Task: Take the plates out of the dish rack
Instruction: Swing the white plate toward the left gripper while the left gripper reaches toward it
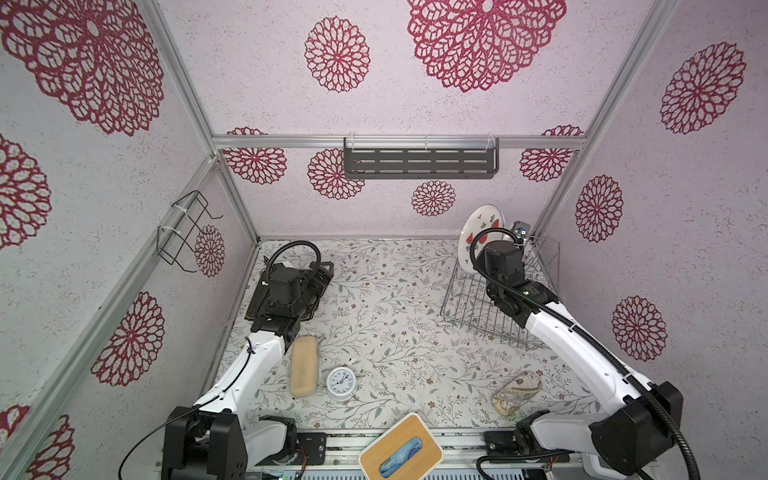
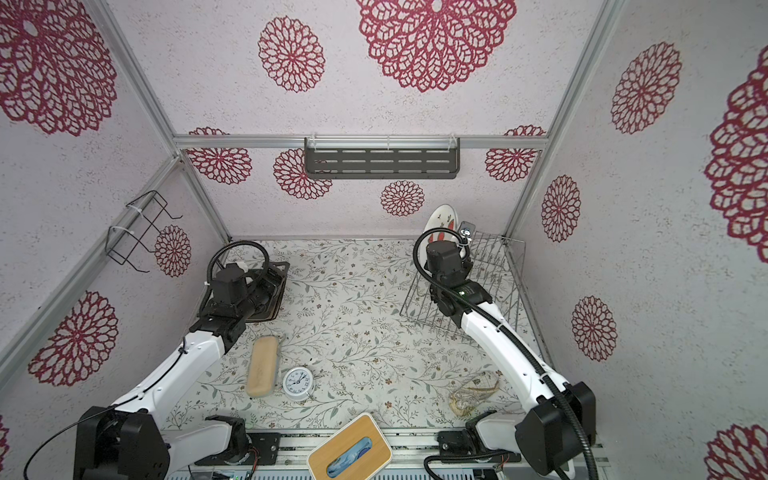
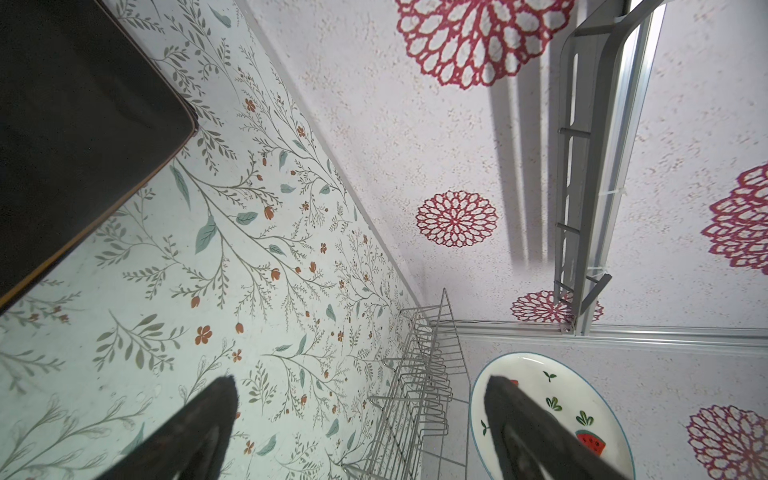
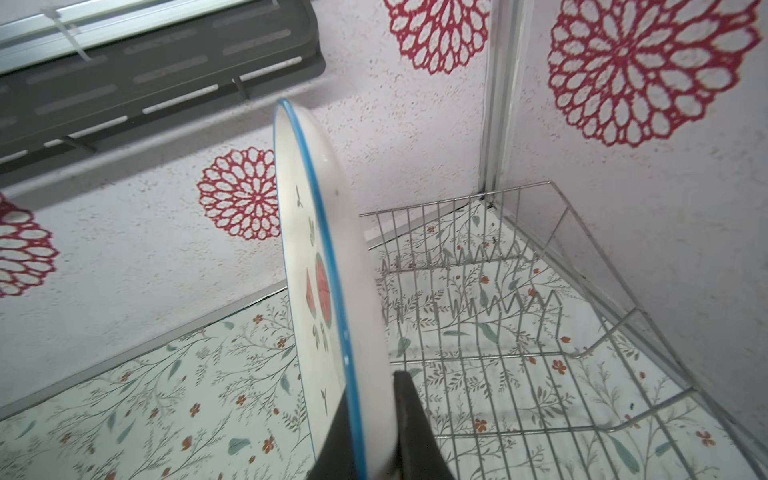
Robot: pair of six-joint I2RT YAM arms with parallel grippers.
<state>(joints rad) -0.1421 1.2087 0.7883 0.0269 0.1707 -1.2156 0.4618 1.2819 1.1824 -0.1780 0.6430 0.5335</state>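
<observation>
1. Pale walls printed with red lace medallions enclose a worktop (image 1: 395, 311) papered with grey-green leafy sprigs and small orange flowers.
2. A thin black wire basket (image 1: 183, 232) hangs on the left wall.
3. At the far left of the worktop, the left tool (image 3: 361, 395) hovers with its jaws wide apart, just beside a dark brown-black rounded-square plate (image 3: 83, 124) lying flat; how many plates lie under it cannot be told.
4. Nearer the front lie a beige oblong case (image 1: 304, 365) and, just beside it, a small round white alarm clock (image 1: 340, 383).
5. A dark grey slotted shelf (image 1: 419, 162) sits on the back wall, and a wood-topped tissue box (image 1: 401, 449) stands at the front edge.
6. A crumpled clear bag (image 1: 517, 392) lies front right.
7. The silver wire dish rack (image 1: 469, 307) fills the far right corner.
8. The right tool (image 4: 370, 399) is clamped on the rim of the round white plate (image 4: 316, 270) with red watermelon slices and a blue edge, holding it upright on edge above the rack's far left corner.
</observation>
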